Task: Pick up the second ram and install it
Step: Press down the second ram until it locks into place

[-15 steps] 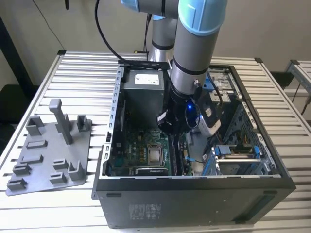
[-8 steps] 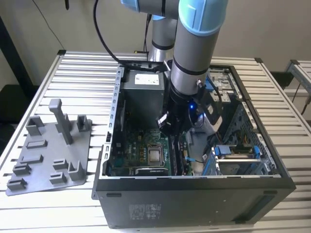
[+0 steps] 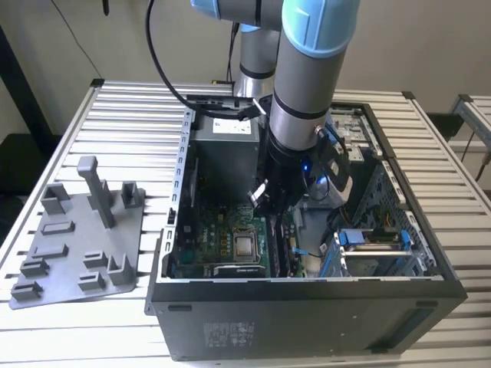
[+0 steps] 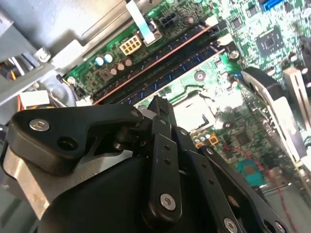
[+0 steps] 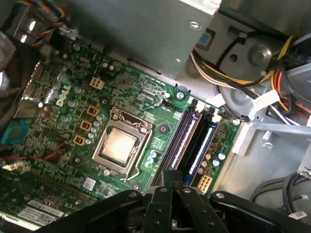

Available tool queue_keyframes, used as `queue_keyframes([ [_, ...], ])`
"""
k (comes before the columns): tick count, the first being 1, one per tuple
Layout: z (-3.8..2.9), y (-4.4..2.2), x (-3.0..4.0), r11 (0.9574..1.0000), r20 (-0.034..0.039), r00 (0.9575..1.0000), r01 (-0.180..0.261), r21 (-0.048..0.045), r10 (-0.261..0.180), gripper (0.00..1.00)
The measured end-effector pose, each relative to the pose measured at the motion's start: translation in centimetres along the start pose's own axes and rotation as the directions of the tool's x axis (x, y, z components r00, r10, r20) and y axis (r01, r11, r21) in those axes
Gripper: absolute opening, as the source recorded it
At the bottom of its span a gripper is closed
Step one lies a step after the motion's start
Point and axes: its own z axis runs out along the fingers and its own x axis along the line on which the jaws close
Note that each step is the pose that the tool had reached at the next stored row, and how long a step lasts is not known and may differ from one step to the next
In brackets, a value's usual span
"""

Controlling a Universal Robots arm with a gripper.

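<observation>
My gripper [image 3: 263, 201] hangs inside the open computer case [image 3: 307, 299], low over the green motherboard [image 5: 63, 141]. Its black fingers [image 5: 175, 180] are pressed together with nothing visible between them, just over one end of the row of memory slots [image 5: 192, 143]. A long dark stick with a reddish edge [image 4: 160, 62] stands in one slot, and another dark strip [image 4: 167, 75] lies in the slot beside it. I cannot tell which of them is the second ram. The square processor socket [image 5: 118, 145] lies beside the slots.
A grey fixture plate [image 3: 77, 241] with upright posts lies on the slatted table at the exterior view's left of the case. In the case are a grey power supply box [image 3: 222, 149], bundled cables [image 5: 228, 73] and a drive cage [image 3: 376, 249].
</observation>
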Motion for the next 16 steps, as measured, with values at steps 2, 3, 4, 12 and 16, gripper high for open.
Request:
queue_keyframes([
  [2, 0.01, 0.00, 0.00, 0.9993, -0.0015, 0.9993, 0.037, -0.0007, -0.037, 0.11],
  [3, 0.02, 0.00, 0.00, 0.9985, -0.0023, 0.9985, 0.055, -0.0013, -0.055, 0.11],
  [4, 0.02, 0.00, 0.00, 0.9973, -0.0031, 0.9973, 0.074, -0.0017, -0.074, 0.11],
  [12, 0.07, -0.01, 0.00, 0.9762, -0.0085, 0.9761, 0.217, -0.0056, -0.217, 0.11],
  [16, 0.07, 0.00, 0.00, 0.9577, -0.0108, 0.9577, 0.288, -0.0076, -0.288, 0.11],
])
